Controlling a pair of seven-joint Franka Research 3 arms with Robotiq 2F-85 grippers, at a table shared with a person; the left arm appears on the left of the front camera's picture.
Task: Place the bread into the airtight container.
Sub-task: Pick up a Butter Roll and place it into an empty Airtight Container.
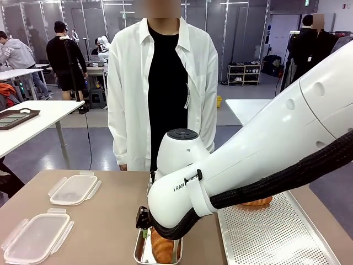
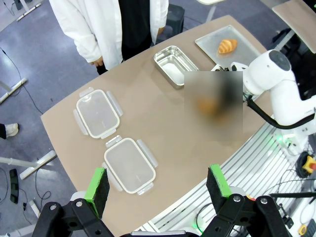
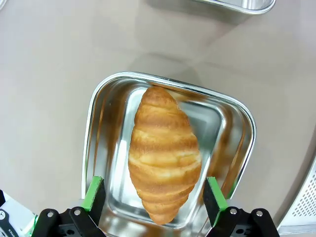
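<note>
The croissant (image 3: 164,153) lies lengthwise in the steel container (image 3: 94,123), well within its rim. The right tool (image 3: 154,193) hovers over that container, spread wide with a green pad on either side of the pastry and gripping nothing; how high it sits above the container is hard to judge. The left tool (image 2: 158,182) hangs high over the worktop (image 2: 163,113), well away from the container, also spread wide and empty. The croissant is likely light, flaky and easily crushed, so it is best taken gently across its thick middle, not by the tapered tips.
</note>
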